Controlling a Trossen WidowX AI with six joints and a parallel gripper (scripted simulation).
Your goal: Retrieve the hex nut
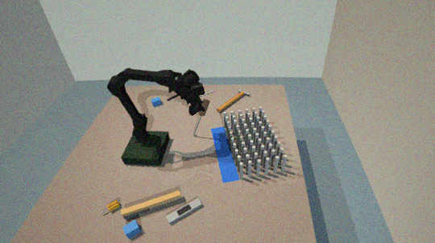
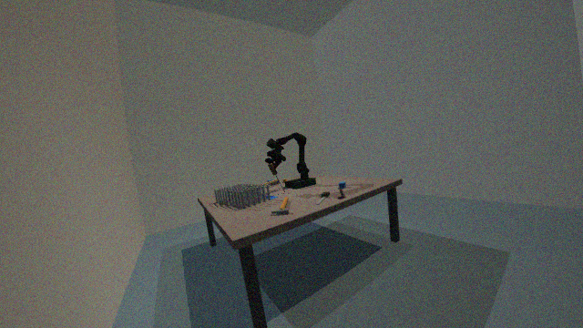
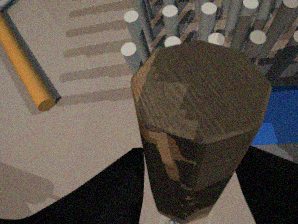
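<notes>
My gripper [image 1: 198, 108] [image 2: 271, 164] [image 3: 188, 155] is shut on the wooden handle [image 1: 205, 107] [image 2: 272, 169] [image 3: 200, 95] of a thin hook tool. Its thin shaft [image 1: 197, 124] slants down, and the bent end points toward the spacers, with its tip over or at the near edge of the blue taped strip [image 1: 228, 170] [image 2: 273, 198] [image 3: 286, 110]. The tip's height cannot be told. The metal spacers [image 1: 242, 170] [image 2: 241, 195] [image 3: 131, 16] stand upright in rows beyond the strip. The nut cannot be made out.
A hammer [image 1: 231, 102] [image 2: 284, 203] [image 3: 25, 65] lies beside the field. Another dark-handled tool [image 1: 173, 97] [image 2: 324, 195] lies behind the arm. A blue block [image 1: 156, 102] is near it. A yellow bar [image 1: 151, 204], a grey device [image 1: 194, 206] and another blue block [image 1: 132, 229] lie in front.
</notes>
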